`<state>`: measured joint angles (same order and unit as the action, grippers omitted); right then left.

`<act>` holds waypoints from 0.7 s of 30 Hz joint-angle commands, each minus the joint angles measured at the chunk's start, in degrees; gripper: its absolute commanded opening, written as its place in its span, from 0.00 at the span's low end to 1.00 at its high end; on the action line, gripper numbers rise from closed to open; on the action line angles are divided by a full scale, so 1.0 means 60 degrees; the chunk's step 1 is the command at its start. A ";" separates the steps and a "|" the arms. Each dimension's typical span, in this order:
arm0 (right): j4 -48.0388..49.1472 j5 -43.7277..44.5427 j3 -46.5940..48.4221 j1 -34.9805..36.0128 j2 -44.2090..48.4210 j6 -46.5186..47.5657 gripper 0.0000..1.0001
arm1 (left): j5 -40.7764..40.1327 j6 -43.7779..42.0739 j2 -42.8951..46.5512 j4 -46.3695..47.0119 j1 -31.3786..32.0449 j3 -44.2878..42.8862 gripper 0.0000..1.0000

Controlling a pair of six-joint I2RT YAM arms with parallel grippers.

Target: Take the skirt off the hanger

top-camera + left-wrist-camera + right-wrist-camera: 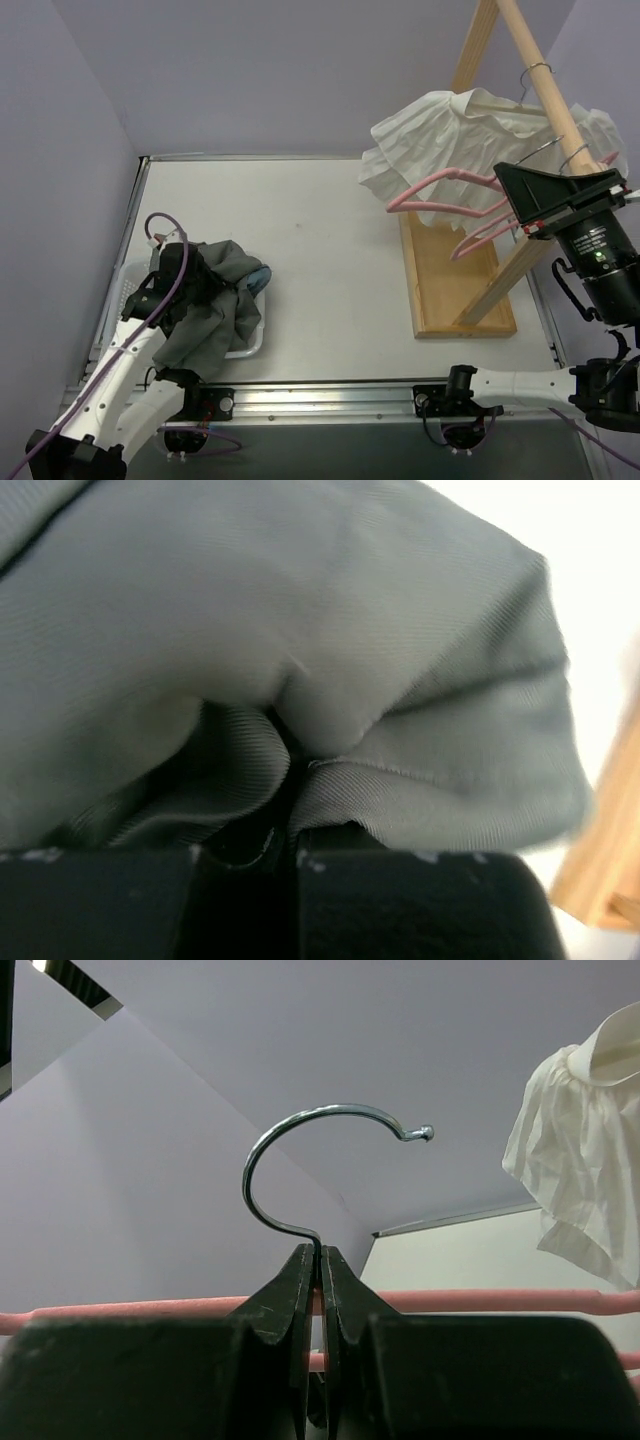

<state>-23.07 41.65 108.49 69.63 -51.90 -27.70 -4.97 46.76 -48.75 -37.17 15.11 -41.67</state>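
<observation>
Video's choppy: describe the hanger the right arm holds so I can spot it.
Find the wooden rack at right. Beside it, the right fingers pinch a pink hanger below its hook. It is bare and off the rod, unlike the hangers hooked above the white garment.

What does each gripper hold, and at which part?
The left gripper pinches a fold of the grey skirt. The right gripper clamps the pink hanger at the base of its hook.

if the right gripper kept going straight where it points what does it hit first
The right gripper is shut on the pink plastic hanger just below its silver metal hook. Beyond that, the way looks free to the lilac wall, though depth is unclear.
</observation>
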 commanded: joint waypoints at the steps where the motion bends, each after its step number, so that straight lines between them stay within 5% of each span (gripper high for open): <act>1: 0.0944 -0.0217 -0.0326 0.0187 -0.0476 0.0091 0.00 | -0.2039 0.0762 -0.0556 -0.0413 0.0308 0.0339 0.02; 7: 0.1354 -0.0656 -0.1073 0.0188 -0.0491 -0.0055 0.00 | -0.3708 -0.0147 -0.3442 -0.1174 0.1099 -0.1359 0.02; 14: 0.0829 -0.1110 -0.1045 0.0202 -0.0885 -0.0231 0.00 | -0.2764 -0.0177 -0.4180 0.0011 0.0645 -0.0468 0.03; 18: 0.0608 -0.1199 -0.1162 0.0202 -0.1018 -0.0319 0.00 | -0.2117 0.0043 -0.3376 0.0174 0.0660 0.0190 0.42; 21: 0.0593 -0.1170 -0.1279 0.0188 -0.1105 -0.0319 0.00 | -0.1576 -0.0044 -0.2351 -0.0161 0.0674 0.0236 0.54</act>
<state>-21.34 35.07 100.97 70.28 -57.67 -28.84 -17.72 46.37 -67.22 -35.38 19.64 -41.23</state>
